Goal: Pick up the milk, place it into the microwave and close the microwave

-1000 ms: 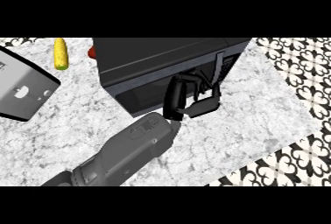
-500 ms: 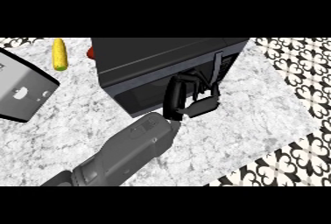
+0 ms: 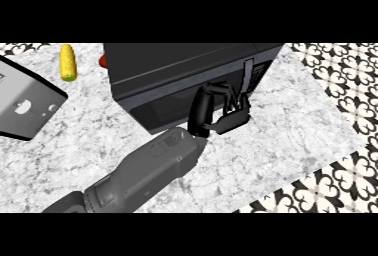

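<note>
1. Grey forearm (image 3: 140,175) entering from lower left edge, cut off at the frame bottom; which arm it belongs to not certain from this view, taken as left.
2. Left hand (image 3: 214,110) against the microwave (image 3: 184,75) front, at its right part beside the handle (image 3: 246,75). Fingers curled; nothing visibly held inside them, so read as clenched, pressing on the door. Exact contact hard to make out: black on black.
3. Microwave door appears closed. Interior hidden.
4. Milk not seen anywhere on the counter (image 3: 280,130); possibly inside the microwave, cannot tell.
5. Grey appliance (image 3: 26,102) at left edge, partly cut off; type unclear.
6. Corn (image 3: 67,62) lying far left on the counter, apart from the microwave.
7. Small red object (image 3: 103,60) just behind the microwave's left corner, mostly hidden.
8. Right hand out of frame.
</note>
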### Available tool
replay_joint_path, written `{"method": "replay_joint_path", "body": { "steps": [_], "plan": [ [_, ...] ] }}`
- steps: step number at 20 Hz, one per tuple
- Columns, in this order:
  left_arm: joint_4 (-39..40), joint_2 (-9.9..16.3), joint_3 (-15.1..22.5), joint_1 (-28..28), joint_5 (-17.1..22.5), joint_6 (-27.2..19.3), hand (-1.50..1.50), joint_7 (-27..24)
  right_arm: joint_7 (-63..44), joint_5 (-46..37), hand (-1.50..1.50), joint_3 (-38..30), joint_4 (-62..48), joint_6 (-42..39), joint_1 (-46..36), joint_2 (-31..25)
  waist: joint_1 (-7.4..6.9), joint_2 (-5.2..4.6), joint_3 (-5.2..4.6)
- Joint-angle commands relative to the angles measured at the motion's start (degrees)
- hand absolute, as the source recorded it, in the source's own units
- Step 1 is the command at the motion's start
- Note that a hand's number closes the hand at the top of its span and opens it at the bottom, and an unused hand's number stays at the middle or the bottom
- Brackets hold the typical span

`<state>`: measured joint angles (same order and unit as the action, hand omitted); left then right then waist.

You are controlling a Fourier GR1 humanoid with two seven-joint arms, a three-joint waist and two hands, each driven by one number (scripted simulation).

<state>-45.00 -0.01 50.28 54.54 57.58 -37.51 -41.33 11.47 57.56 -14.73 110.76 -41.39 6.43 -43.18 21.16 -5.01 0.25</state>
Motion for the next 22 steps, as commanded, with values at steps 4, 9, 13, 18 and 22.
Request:
{"method": "replay_joint_path", "body": {
  "steps": [4,9,13,18,22],
  "plan": [
    [7.94,0.00,0.60,1.98,1.67,-2.10,1.50,4.27,-0.51,2.81,-1.50,0.58,0.52,-1.90,-0.18,-1.51,-1.04,-0.44,-0.07],
    [9.28,0.00,0.96,1.32,3.70,-4.07,1.50,5.36,-0.59,4.21,-1.50,-0.68,0.85,-2.05,0.60,-2.42,-1.93,0.13,-0.19],
    [10.21,0.00,0.45,0.02,5.82,-5.78,1.50,5.69,-0.75,4.64,-1.50,-1.49,1.32,-2.41,2.19,-2.67,-3.29,0.49,-0.23],
    [10.00,0.00,1.65,-1.07,7.53,-4.01,-1.50,4.79,-1.17,6.30,-1.50,-2.74,2.39,-1.50,3.89,-3.31,-4.55,0.98,-0.40],
    [10.08,0.00,2.61,-1.28,9.00,-3.84,-1.50,4.66,-1.57,6.99,-1.50,-4.06,2.70,-1.53,4.80,-4.26,-4.79,1.04,-0.40]
  ]
}}
